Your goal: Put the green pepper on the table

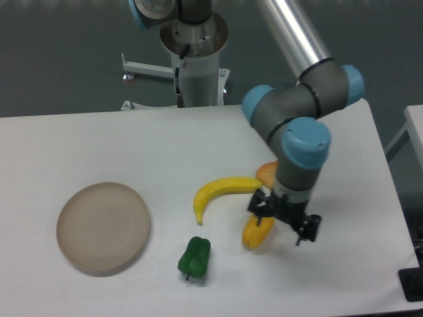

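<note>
The green pepper (194, 257) lies on the white table (132, 145) near the front edge, just right of the plate and below the banana. My gripper (283, 218) hangs over the table to the pepper's right, about a hand's width away, and does not touch it. Its jaws stand apart and hold nothing. A yellow-orange pepper (256, 232) lies right under the gripper's left finger, partly hidden by it.
A round beige plate (103, 228) sits at the front left. A banana (221, 191) lies between the green pepper and the arm. An orange object (266, 173) shows partly behind the wrist. The robot base (198, 59) stands at the far edge.
</note>
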Robot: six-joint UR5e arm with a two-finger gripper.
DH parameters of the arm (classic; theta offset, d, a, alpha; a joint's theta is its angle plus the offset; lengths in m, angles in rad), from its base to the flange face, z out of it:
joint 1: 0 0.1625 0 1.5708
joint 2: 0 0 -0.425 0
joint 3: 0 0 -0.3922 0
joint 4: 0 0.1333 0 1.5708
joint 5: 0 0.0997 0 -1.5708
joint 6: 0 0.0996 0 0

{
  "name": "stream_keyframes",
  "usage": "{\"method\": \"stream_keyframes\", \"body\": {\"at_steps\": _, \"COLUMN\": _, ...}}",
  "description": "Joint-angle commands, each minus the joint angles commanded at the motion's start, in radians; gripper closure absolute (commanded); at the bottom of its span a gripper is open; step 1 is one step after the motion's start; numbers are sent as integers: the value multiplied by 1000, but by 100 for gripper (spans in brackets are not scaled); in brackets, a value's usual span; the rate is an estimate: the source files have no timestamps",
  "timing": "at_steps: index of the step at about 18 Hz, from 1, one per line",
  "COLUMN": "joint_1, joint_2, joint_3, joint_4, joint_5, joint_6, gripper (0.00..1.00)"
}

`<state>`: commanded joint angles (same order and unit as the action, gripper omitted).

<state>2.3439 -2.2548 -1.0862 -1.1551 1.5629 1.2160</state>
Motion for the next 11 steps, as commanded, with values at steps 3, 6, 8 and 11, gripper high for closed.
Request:
{"method": "stream_keyframes", "body": {"at_steps": 3, "joint_1": 2, "joint_2": -15, "joint_3": 37, "joint_4": 0, "joint_5": 19, "joint_6": 88, "gripper": 0}}
{"method": "stream_keyframes", "body": {"at_steps": 6, "joint_1": 2, "joint_2": -23, "joint_3": 45, "joint_4": 8, "joint_5": 19, "joint_6": 99, "gripper": 0}}
{"method": "stream_keyframes", "body": {"at_steps": 8, "joint_1": 2, "joint_2": -28, "joint_3": 43, "joint_4": 17, "joint_5": 19, "joint_6": 99, "gripper": 0}}
{"method": "stream_keyframes", "body": {"at_steps": 11, "joint_1": 0, "joint_2": -29, "joint_3": 43, "joint_4": 20, "joint_5": 19, "joint_6": 97, "gripper": 0}}
